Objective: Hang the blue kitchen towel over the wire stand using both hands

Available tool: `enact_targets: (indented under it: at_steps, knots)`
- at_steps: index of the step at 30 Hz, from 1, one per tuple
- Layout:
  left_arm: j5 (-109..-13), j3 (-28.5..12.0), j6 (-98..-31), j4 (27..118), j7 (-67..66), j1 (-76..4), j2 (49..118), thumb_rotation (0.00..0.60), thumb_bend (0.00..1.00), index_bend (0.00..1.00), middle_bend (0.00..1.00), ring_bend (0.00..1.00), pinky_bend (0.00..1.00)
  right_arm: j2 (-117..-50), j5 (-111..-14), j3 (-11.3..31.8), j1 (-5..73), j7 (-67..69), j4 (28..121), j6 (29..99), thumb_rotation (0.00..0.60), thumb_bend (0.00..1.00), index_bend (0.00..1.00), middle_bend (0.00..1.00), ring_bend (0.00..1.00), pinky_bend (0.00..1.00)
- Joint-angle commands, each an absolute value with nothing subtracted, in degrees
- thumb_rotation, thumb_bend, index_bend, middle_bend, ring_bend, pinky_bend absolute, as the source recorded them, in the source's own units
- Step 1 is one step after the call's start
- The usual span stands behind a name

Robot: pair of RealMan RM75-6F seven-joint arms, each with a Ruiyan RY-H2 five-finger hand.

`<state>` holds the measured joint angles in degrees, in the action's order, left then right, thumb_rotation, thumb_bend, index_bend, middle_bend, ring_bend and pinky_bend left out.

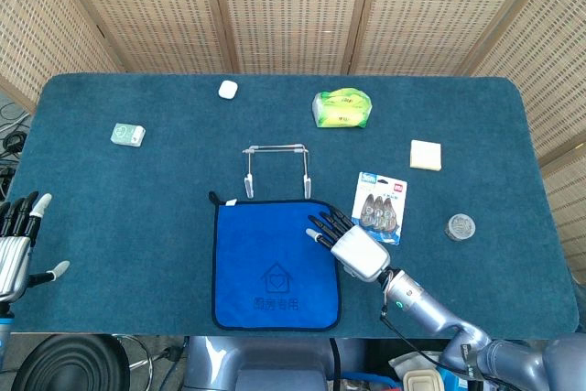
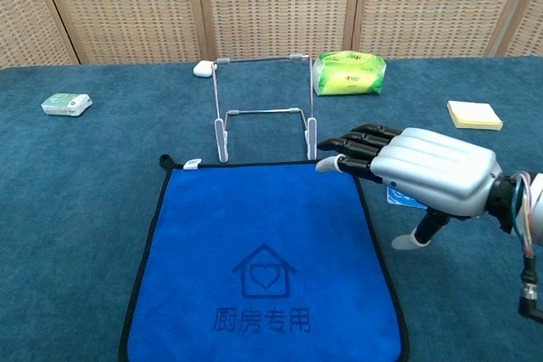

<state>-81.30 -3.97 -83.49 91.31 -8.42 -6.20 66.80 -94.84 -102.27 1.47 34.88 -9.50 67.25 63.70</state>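
The blue kitchen towel lies flat near the table's front edge, with a house logo and a black loop at its far left corner. Just behind it stands the wire stand, upright and bare. My right hand hovers open, palm down, fingers stretched over the towel's far right corner; it holds nothing. My left hand is open at the table's left edge, far from the towel, and shows only in the head view.
A blister pack lies right of the towel, partly behind my right hand. Behind the stand are a green packet and a small white object. A yellow notepad, a round tin and a small box lie around.
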Motion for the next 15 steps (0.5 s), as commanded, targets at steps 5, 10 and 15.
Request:
enact_targets:
  at_steps: [5, 10, 15]
  knots:
    - [-81.08, -4.05, -83.42, 91.28, -7.92, -6.17, 66.55, 0.600, 0.00, 0.00, 0.00, 0.00, 0.00, -96.04, -101.89, 0.97, 35.83, -11.17, 65.79, 63.16, 0.600, 0.00, 0.11, 0.03, 0.00, 0.00]
    - [-81.15, -4.06, -83.46, 91.38, -7.59, -6.17, 66.40, 0.600, 0.00, 0.00, 0.00, 0.00, 0.00, -96.74, -101.54, 0.45, 36.32, -11.80, 64.99, 63.03, 0.600, 0.00, 0.11, 0.03, 0.00, 0.00]
    - [-81.23, -4.02, -83.50, 91.48, -7.38, -6.15, 66.27, 0.600, 0.00, 0.00, 0.00, 0.00, 0.00, -97.89, -101.63, -0.16, 36.90, -12.65, 64.08, 62.99, 0.600, 0.00, 0.11, 0.03, 0.00, 0.00]
